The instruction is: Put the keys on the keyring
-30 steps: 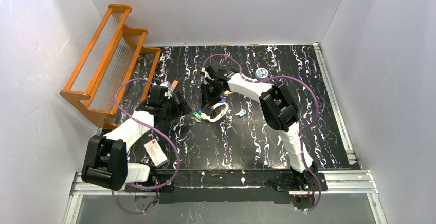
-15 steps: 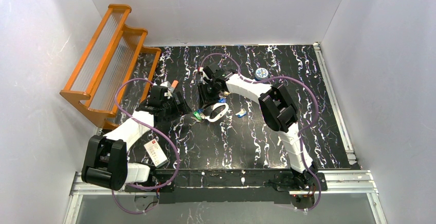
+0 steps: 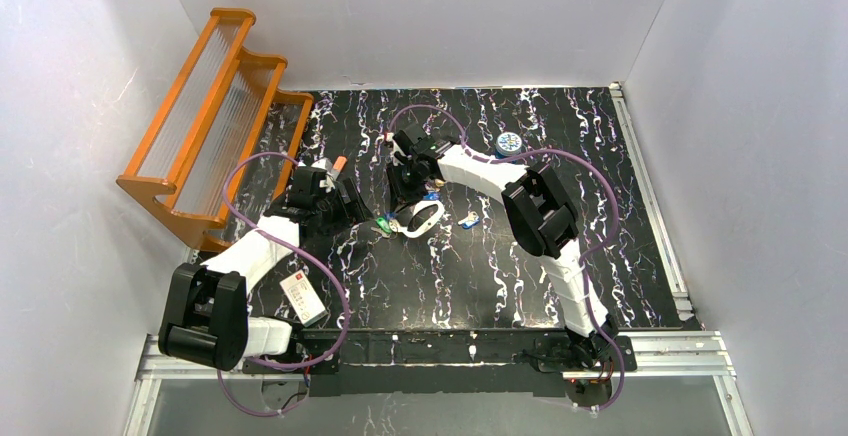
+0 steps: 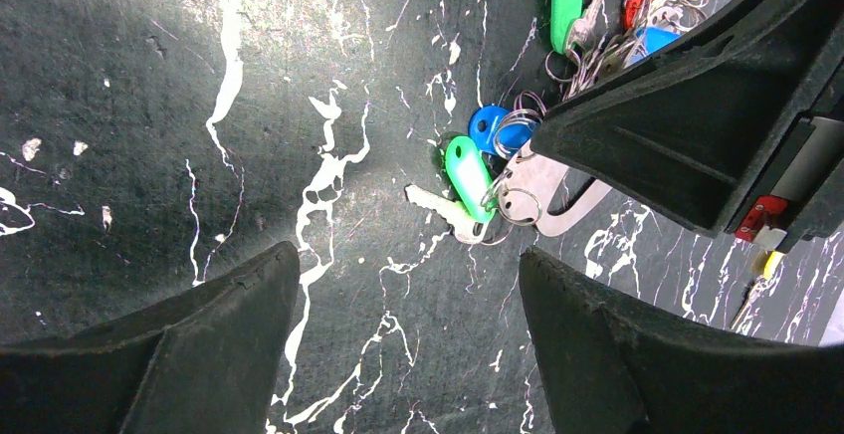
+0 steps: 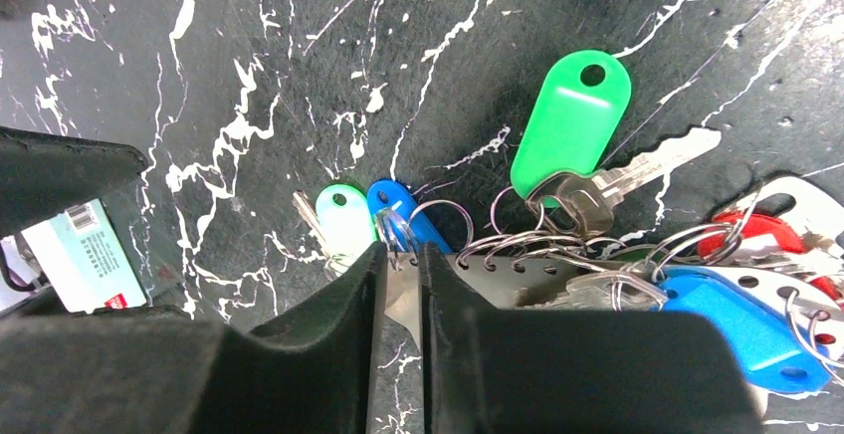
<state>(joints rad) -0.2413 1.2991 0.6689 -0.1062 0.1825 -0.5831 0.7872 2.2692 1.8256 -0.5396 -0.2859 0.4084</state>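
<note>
Right wrist view: right fingers (image 5: 328, 354) slightly apart over keyring (image 5: 503, 273) band, flat on desk (image 5: 199, 56). Around it, keys (image 5: 572, 120): two green, two blue, one red. Left fingers (image 4: 199, 354) spread wide, holding nothing.

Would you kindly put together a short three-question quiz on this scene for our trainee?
1. True or false: the left gripper holds a key.
2. Which gripper is closed on the keyring? A) left gripper B) right gripper C) neither
3. What colour is the round tin?
Key: 1 false; 2 C; 3 blue.
</note>
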